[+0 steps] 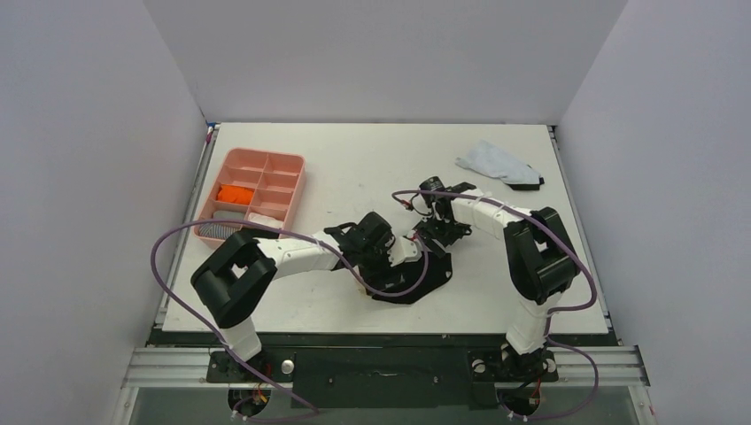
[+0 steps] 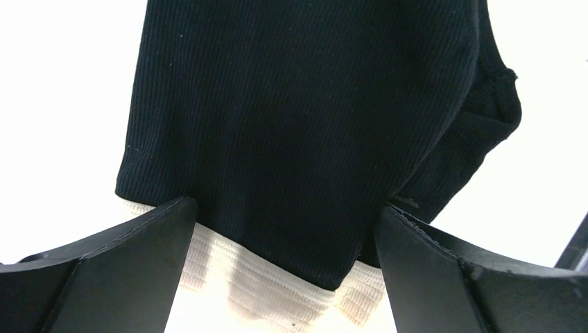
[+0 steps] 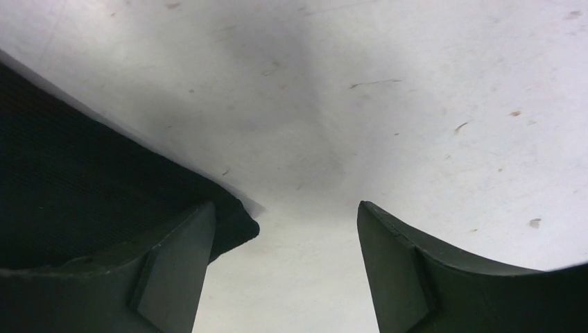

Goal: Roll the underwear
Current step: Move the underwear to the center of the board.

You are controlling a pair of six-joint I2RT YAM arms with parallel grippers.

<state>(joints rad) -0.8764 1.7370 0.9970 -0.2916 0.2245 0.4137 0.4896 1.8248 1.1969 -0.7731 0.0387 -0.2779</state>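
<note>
The black underwear lies flat on the white table near the front, partly under both arms. In the left wrist view its ribbed black cloth fills the middle of the frame, and the beige waistband peeks out at the near edge. My left gripper stands open just above that edge, straddling it and holding nothing. My right gripper is open too, over bare table, with its left finger above a corner of the black cloth. The orange underwear sits in a pink tray.
The pink compartment tray stands at the left and also holds grey and white cloth items. A pale blue-grey cloth with a dark edge lies at the back right. White walls close in the table on three sides.
</note>
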